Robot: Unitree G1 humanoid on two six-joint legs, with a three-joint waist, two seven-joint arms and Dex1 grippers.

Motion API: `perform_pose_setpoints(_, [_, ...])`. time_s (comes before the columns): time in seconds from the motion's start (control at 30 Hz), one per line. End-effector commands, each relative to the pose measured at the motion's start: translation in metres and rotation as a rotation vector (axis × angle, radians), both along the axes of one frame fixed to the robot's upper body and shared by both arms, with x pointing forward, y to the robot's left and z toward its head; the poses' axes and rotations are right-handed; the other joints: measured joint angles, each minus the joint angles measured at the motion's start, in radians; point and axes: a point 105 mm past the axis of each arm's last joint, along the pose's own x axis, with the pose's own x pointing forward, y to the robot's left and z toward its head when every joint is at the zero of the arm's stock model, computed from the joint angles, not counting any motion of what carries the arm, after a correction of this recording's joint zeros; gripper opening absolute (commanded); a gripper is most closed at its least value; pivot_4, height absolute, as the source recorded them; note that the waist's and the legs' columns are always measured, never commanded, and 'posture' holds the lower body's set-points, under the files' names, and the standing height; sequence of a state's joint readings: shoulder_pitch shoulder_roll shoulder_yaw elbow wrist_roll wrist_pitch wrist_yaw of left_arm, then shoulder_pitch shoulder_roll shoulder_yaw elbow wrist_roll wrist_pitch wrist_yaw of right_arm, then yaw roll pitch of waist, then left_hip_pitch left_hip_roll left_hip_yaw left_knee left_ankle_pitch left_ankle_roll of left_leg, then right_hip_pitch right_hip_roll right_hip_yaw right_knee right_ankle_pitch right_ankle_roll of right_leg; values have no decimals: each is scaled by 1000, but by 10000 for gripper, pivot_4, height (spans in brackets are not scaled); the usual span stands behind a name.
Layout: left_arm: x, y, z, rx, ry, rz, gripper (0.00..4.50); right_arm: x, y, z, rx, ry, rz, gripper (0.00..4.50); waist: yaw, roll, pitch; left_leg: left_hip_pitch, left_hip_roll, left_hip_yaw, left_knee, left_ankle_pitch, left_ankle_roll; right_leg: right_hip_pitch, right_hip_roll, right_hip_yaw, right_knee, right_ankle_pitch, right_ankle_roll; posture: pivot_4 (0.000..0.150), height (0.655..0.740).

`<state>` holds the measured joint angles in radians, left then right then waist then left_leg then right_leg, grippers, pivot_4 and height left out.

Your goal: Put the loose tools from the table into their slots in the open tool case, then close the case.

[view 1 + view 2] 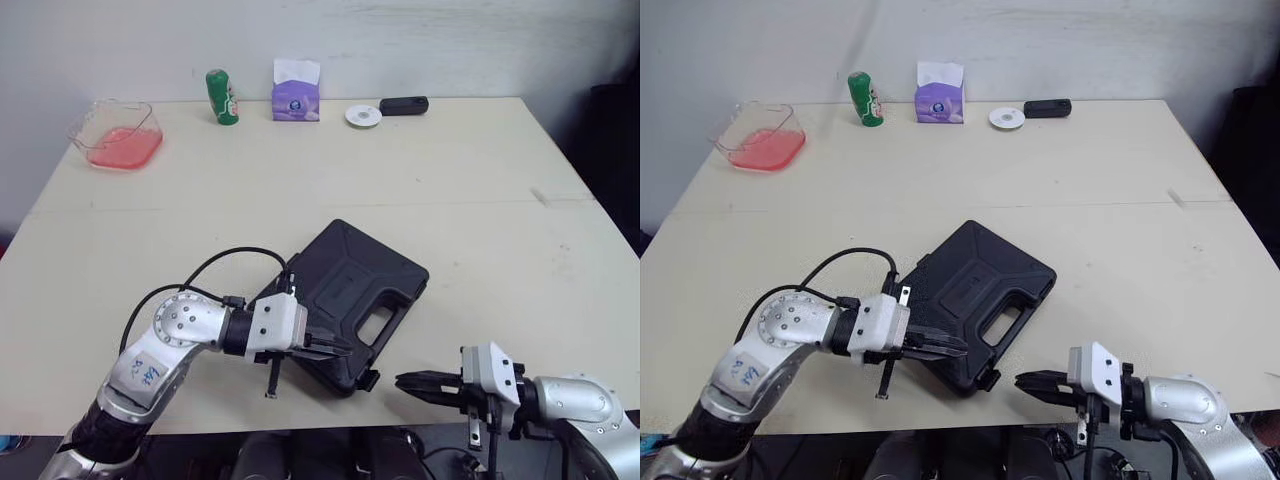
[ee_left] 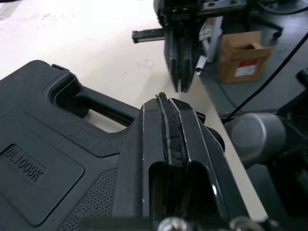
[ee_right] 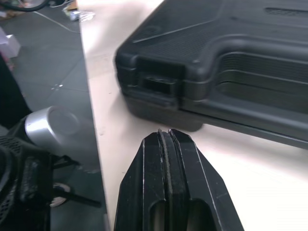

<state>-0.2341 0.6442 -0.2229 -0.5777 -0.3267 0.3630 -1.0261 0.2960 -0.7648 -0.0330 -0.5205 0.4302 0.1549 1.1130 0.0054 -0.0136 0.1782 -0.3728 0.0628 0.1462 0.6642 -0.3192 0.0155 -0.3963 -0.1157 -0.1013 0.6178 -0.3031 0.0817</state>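
A black plastic tool case (image 1: 350, 295) lies closed on the beige table (image 1: 450, 200), turned at an angle, with its handle toward the front edge. My left gripper (image 1: 340, 349) is shut, its fingertips resting over the case's front left part. In the left wrist view those fingers (image 2: 168, 139) lie above the case lid (image 2: 43, 159) beside the handle. My right gripper (image 1: 408, 383) is shut and hovers at the table's front edge, a little right of the case corner. The right wrist view shows its fingers (image 3: 168, 159) pointing at the case's latch (image 3: 156, 84).
Along the table's far side stand a clear tray with red contents (image 1: 116, 135), a green bottle (image 1: 222, 97), a purple tissue pack (image 1: 296, 92), a white disc (image 1: 363, 116) and a black device (image 1: 404, 105). A cardboard box (image 2: 243, 55) sits on the floor.
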Motion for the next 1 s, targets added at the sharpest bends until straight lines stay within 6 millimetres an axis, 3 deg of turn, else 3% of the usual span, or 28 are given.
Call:
perform_pose_setpoints(0.03, [-9, 1, -7, 50, -25, -4, 1064, -11, 8, 1, -8, 9, 64, 0, 0, 0, 0, 0, 0, 0, 0, 0, 0, 0, 0, 0, 0, 0, -1, 1500, 7400])
perform_pose_setpoints(0.2, [-3, 5, -24, 108, 9, 87, 1064, -15, 10, -7, -37, 27, 86, 0, 2, 0, 0, 0, 1, 0, 0, -1, -1, 0, 0, 0, 0, -1, -2, 1500, 7400])
perform_pose_setpoints(0.4, [-19, 14, -59, 287, 127, 65, 1064, -7, 26, -11, -22, 12, 83, 0, 2, 1, -1, 1, 2, 0, 0, -2, -2, 0, 0, 0, 0, -2, -3, 1500, 7400])
perform_pose_setpoints(0.73, [-13, 12, -68, 276, 180, 151, 1064, -1, 39, -7, 5, -12, 82, 0, 20, 2, -4, 3, 2, 0, 0, -3, -3, 2, 0, 0, -1, -2, -3, 1500, 7400])
perform_pose_setpoints(1.0, [9, 11, -57, 164, 163, 285, 1064, 0, 46, 4, 53, -37, 88, 0, 20, 1, -4, 3, 2, 0, 0, -3, -3, 2, 0, 0, -1, -2, -3, 1500, 7400])
